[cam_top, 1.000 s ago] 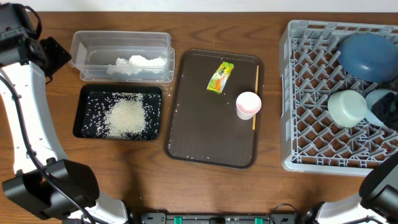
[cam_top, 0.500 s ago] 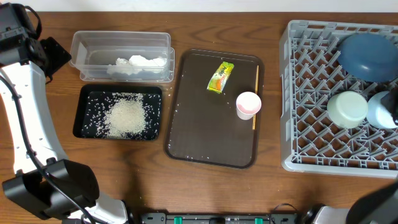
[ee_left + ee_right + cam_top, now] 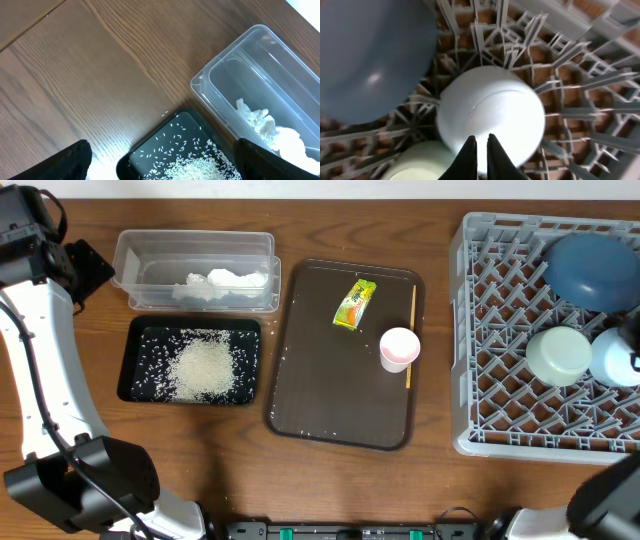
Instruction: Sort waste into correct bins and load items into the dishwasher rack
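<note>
**Bowls racked, three things waiting on the serving tray**

Right of the brown serving tray [image 3: 330,400], the dishwasher rack [image 3: 500,330] held the dark blue plate [image 3: 595,265], the mint green bowl [image 3: 560,355] and the light blue bowl [image 3: 612,358]. Both bowls sat mouth-down, likely so water would drain. The right claw [image 3: 481,150] hovered over the light blue bowl's base, fingers pressed nearly together, pinching nothing. On the tray itself lay the snack wrapper [image 3: 354,304], the pinkish cup [image 3: 399,348] and the wooden stick [image 3: 411,330], not yet sorted. Left of the tray, the clear tub [image 3: 130,255] held the tissue [image 3: 225,282] and the black tray [image 3: 135,330] the rice [image 3: 205,368], kept apart by kind. Farther left, the left claw [image 3: 162,150] hung spread wide and empty above the desk [image 3: 75,75].
</note>
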You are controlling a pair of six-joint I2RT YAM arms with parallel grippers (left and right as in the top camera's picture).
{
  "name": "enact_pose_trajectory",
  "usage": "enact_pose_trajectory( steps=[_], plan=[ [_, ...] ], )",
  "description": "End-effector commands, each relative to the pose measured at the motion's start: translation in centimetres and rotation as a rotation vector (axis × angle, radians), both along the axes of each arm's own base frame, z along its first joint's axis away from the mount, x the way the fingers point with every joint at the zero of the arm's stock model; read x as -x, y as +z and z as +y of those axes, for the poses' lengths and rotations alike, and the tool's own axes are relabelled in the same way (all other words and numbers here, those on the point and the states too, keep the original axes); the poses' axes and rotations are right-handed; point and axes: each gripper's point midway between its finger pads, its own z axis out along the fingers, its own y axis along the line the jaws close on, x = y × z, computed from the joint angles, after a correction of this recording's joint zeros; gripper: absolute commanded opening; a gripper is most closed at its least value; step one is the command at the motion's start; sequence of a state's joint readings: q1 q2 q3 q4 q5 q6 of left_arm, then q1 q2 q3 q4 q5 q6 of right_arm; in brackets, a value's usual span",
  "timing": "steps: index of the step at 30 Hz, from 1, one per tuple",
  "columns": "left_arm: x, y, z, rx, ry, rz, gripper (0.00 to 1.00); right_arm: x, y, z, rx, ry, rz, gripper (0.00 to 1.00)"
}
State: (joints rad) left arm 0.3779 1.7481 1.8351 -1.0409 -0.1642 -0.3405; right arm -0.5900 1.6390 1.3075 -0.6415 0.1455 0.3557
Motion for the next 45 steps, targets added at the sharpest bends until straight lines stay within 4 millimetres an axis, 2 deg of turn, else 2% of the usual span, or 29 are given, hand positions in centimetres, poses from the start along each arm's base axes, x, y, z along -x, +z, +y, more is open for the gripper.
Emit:
enact_pose_trajectory(
  steps=[1,7,21,27,32,34,37,40,42,45],
  plan=[
    [0.2,0.2,0.3,-0.010,0.011,-0.001,0.92,-0.2,-2.1,-1.0,-0.005,-0.024,0.037,0.06],
    [0.2,0.2,0.3,-0.010,0.011,-0.001,0.92,-1.3,-4.2,-1.8,-0.008,-0.023,0.041,0.06],
    [0.2,0.2,0.3,-0.010,0.011,-0.001,0.93,-2.0,-4.9,-1.1,-0.045,0.028,0.030,0.08],
    [0.2,0.2,0.3,-0.010,0.011,-0.001,0.93,-3.2,-5.1,0.6,-0.095,0.161,0.004,0.11],
    [0.2,0.2,0.3,-0.010,0.011,-0.001,0.92,-3.1,-4.9,1.2,-0.115,0.172,0.003,0.08],
    [0.2,0.2,0.3,-0.010,0.011,-0.001,0.93,-3.4,-3.9,1.8,-0.131,0.192,-0.036,0.08],
    [0.2,0.2,0.3,-0.010,0.011,-0.001,0.92,-4.2,-1.2,3.1,-0.157,0.222,-0.132,0.10],
    [0.2,0.2,0.3,-0.010,0.011,-0.001,0.93,-5.0,2.7,4.9,-0.162,0.271,-0.249,0.15],
    [0.2,0.2,0.3,-0.010,0.011,-0.001,0.92,-5.5,5.3,6.3,-0.144,0.316,-0.315,0.24],
    [0.2,0.2,0.3,-0.010,0.011,-0.001,0.93,-6.1,8.9,8.7,-0.096,0.385,-0.380,0.43]
  ],
)
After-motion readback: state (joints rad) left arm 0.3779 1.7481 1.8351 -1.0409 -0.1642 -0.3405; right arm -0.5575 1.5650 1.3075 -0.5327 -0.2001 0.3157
